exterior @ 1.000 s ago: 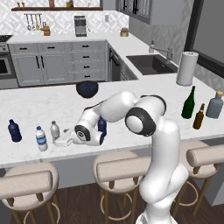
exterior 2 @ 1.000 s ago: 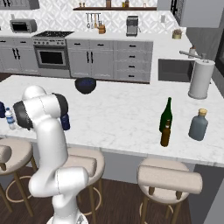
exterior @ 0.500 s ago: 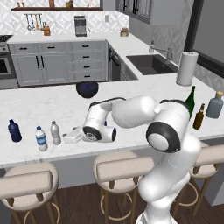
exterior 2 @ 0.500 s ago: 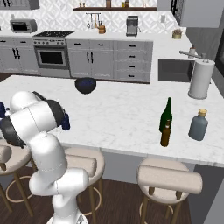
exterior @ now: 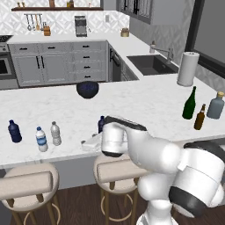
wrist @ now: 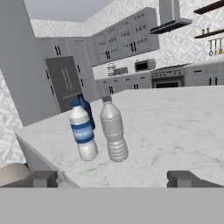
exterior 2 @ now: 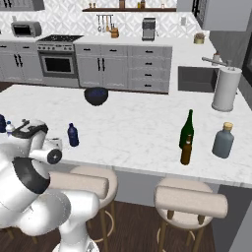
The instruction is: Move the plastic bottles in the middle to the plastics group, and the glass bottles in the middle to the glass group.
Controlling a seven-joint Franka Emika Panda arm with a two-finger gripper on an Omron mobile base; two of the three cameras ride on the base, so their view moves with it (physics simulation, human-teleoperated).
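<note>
Tool spread wide, holding nothing, its two dark tips at the bottom of the hand view with bare counter between them. Just beyond, left of centre in that view: clear grey bottle upright, touching or nearly touching a blue-banded bottle on its left, with a navy bottle partly hidden behind.

In the left base view, at the lower left on the counter: navy bottle farthest left, then blue-banded bottle, then clear grey bottle just beside it. A second navy bottle near the middle, partly behind the arm; seen apart from the arm at centre left in the right base view.

At the right of the left base view: green bottle, brown bottle just beside it, grey-blue bottle farther right. Dark bowl at upper middle.
</note>
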